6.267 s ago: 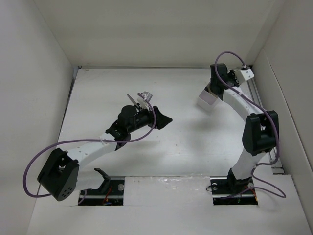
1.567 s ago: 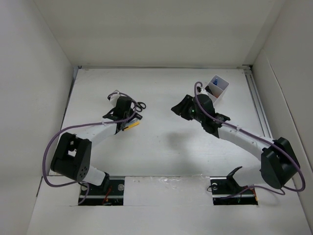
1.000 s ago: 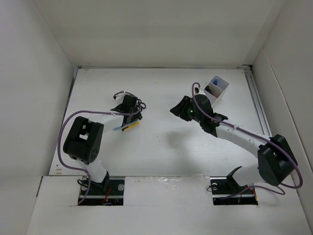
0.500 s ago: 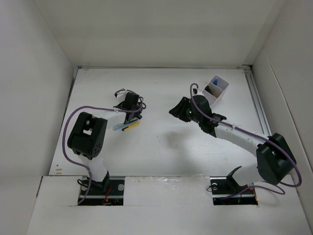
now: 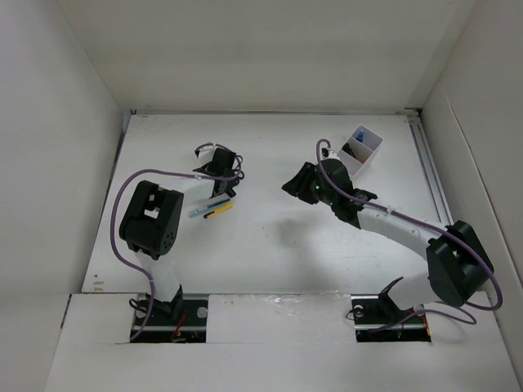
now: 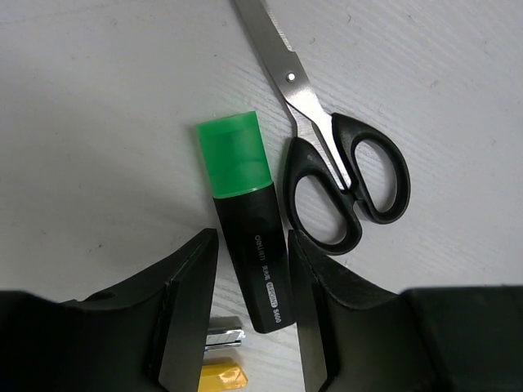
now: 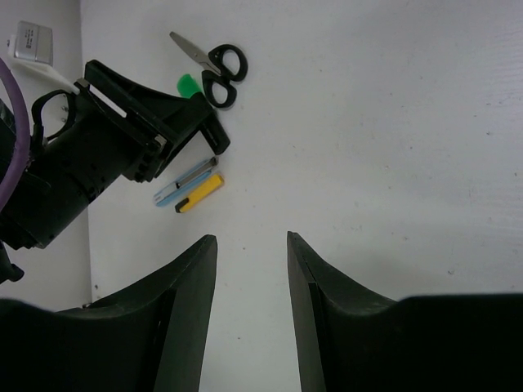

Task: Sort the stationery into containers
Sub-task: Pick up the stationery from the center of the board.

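Observation:
A green highlighter (image 6: 257, 261) with a black body lies flat on the white table. My left gripper (image 6: 252, 245) is open around its body, one finger on each side. Black-handled scissors (image 6: 343, 175) lie just to the right of it, touching nothing. A yellow utility knife and the metal end of a light-blue one show below the highlighter's end. In the top view the left gripper (image 5: 222, 184) sits at the table's left, over the scissors (image 5: 237, 174). My right gripper (image 7: 252, 245) hangs open over bare table, holding nothing. The white bin (image 5: 360, 149) stands at the back right with a blue item and dark items inside.
The light-blue utility knife and the yellow one (image 7: 200, 193) lie side by side just near of the left gripper. White walls close the table on three sides. The right arm (image 5: 384, 220) stretches across the middle right.
My left gripper has shifted slightly toward the back and is still open around the green highlighter. The left arm's elbow has swung slightly back. The right arm has barely moved.

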### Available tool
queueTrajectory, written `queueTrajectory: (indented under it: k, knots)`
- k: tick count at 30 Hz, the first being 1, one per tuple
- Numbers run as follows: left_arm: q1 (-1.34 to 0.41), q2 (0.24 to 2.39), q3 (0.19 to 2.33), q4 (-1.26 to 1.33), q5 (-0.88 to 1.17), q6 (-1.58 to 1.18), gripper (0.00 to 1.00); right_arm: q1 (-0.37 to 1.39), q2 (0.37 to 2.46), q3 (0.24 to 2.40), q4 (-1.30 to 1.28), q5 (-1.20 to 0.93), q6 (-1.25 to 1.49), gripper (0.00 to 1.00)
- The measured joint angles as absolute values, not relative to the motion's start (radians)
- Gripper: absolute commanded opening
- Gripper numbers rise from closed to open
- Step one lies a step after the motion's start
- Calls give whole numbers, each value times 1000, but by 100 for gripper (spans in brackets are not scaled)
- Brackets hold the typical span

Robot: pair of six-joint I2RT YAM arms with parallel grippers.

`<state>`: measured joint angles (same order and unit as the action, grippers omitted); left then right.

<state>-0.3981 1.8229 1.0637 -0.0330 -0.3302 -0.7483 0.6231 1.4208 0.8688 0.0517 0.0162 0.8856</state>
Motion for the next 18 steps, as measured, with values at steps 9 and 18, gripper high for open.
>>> queueTrajectory:
  k: [9, 18]
  knots:
    - [-400, 1820, 1057, -35, -340, -733, 14, 610, 1420, 869, 39, 17, 886, 46]
    - [-400, 1768, 980, 17, -314, -702, 18, 593, 1404, 869, 34, 14, 889, 46]
